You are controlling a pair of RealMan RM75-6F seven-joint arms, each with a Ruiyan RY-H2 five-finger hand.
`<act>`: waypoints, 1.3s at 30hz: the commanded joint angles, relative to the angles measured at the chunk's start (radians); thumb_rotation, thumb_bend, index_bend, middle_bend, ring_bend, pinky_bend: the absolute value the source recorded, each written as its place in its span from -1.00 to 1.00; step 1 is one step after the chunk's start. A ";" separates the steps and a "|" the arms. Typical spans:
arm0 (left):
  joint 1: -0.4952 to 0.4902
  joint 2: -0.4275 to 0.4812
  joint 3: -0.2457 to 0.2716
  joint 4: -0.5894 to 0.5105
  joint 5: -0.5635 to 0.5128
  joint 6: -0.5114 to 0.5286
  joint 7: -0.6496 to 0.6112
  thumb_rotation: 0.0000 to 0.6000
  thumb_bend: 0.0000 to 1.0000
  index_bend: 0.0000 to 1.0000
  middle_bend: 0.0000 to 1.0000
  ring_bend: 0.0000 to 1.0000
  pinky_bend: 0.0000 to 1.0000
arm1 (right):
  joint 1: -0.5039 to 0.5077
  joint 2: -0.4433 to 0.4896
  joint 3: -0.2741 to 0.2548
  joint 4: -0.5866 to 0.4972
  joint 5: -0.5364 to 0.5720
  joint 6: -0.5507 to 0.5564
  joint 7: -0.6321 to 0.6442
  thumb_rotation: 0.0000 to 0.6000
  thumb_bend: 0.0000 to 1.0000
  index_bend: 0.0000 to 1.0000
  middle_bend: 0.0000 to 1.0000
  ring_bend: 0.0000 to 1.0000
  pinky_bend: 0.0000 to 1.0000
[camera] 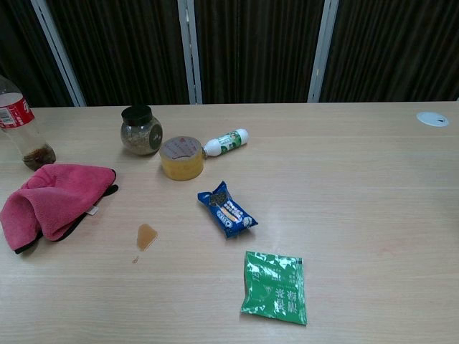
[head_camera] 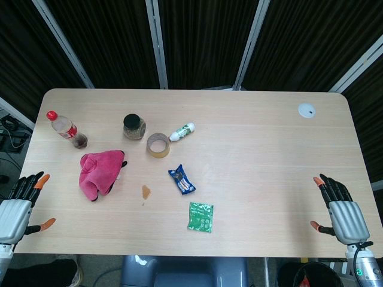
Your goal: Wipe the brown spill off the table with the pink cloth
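The pink cloth (head_camera: 99,171) (camera: 51,202) lies crumpled on the left part of the table. A small brown spill (head_camera: 145,191) (camera: 146,236) sits on the wood just to its right, apart from the cloth. My left hand (head_camera: 18,209) hovers at the table's near left edge with fingers spread and nothing in it, well short of the cloth. At the near right edge my right hand (head_camera: 341,212) is likewise spread and holds nothing. Neither hand shows in the chest view.
Behind the cloth stand a soda bottle (head_camera: 67,130), a dark-lidded jar (head_camera: 134,126), a tape roll (head_camera: 158,144) and a small white bottle (head_camera: 182,131). A blue snack packet (head_camera: 181,180) and a green packet (head_camera: 200,216) lie right of the spill. A white disc (head_camera: 307,110) sits far right.
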 commanded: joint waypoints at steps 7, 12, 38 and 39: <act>0.001 0.001 0.001 -0.002 0.000 0.001 0.000 1.00 -1.00 -1.00 -1.00 -1.00 -1.00 | -0.001 0.001 -0.001 -0.001 -0.003 0.002 -0.001 1.00 -1.00 -0.93 -1.00 -1.00 -0.84; -0.002 0.002 0.001 -0.003 -0.007 -0.009 0.001 1.00 -1.00 -1.00 -1.00 -1.00 -1.00 | 0.000 0.001 0.000 -0.002 0.002 -0.001 -0.004 1.00 -1.00 -0.93 -1.00 -1.00 -0.84; -0.255 -0.146 -0.170 0.033 -0.533 -0.376 0.341 1.00 -1.00 -1.00 -1.00 -1.00 -1.00 | 0.005 0.006 -0.002 -0.009 0.006 -0.017 0.027 1.00 -1.00 -0.93 -1.00 -1.00 -0.84; -0.265 -0.157 -0.172 0.040 -0.550 -0.383 0.356 1.00 -1.00 -1.00 -1.00 -1.00 -1.00 | 0.005 0.006 -0.002 -0.009 0.007 -0.019 0.028 1.00 -1.00 -0.93 -1.00 -1.00 -0.84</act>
